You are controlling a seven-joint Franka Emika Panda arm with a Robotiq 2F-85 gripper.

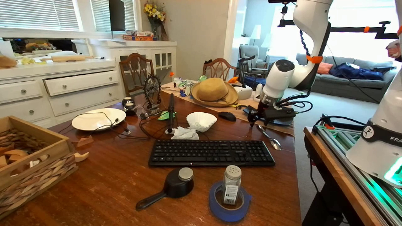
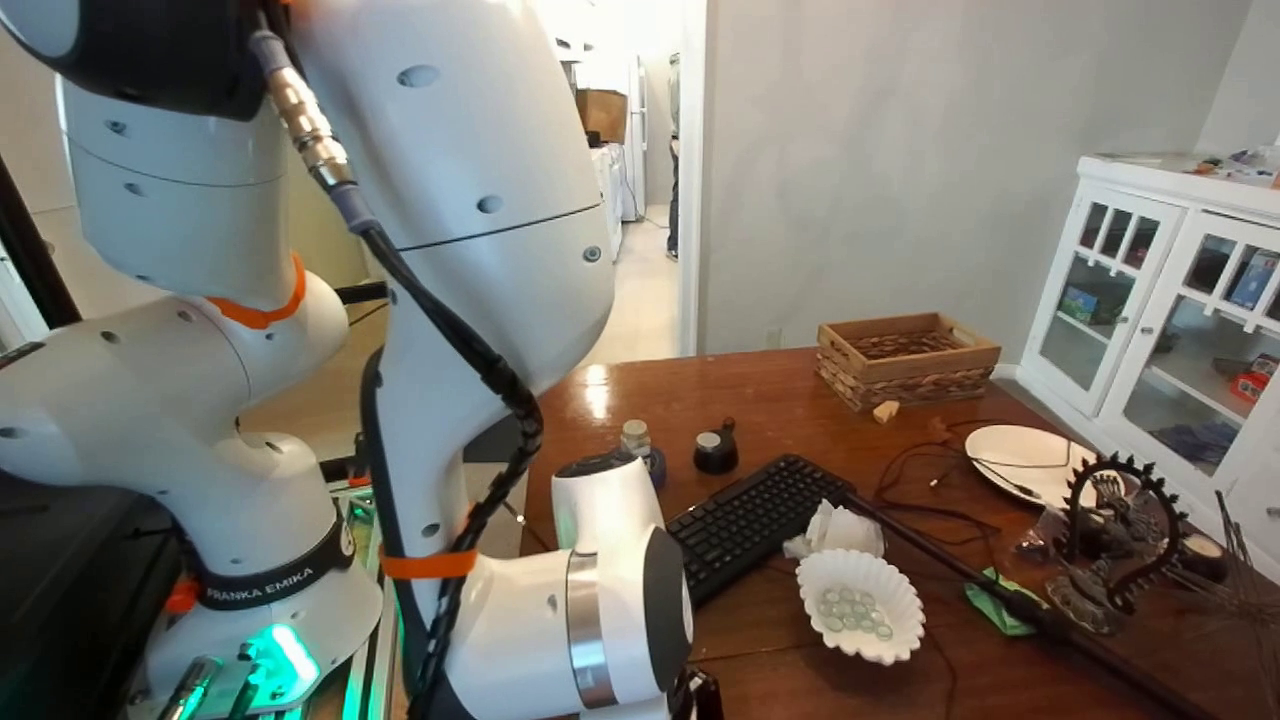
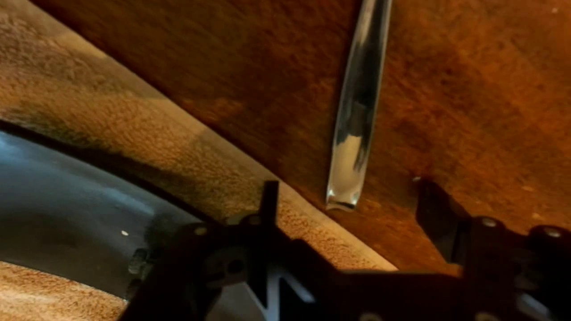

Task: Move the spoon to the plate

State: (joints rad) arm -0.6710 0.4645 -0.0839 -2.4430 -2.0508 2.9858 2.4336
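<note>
The silver spoon (image 1: 276, 144) lies on the brown table near its edge, right of the keyboard. In the wrist view the spoon's handle (image 3: 357, 102) runs down from the top edge, its end just ahead of the jaws. My gripper (image 3: 346, 189) is open and empty, one finger on each side of the handle's line. In an exterior view my gripper (image 1: 256, 122) is low over the table by the handle end. The white plate (image 1: 91, 121) lies at the table's far side with a black cable across it; it also shows in an exterior view (image 2: 1010, 445).
A black keyboard (image 1: 210, 153), white bowl (image 1: 201, 121), tissue (image 1: 185, 133), mouse (image 1: 227, 116) and upright black pole (image 1: 171, 113) stand between spoon and plate. A straw hat (image 1: 213, 91), small pan (image 1: 179, 185), shaker (image 1: 231, 185) in blue tape (image 1: 220, 207) and basket (image 1: 34, 169) are around.
</note>
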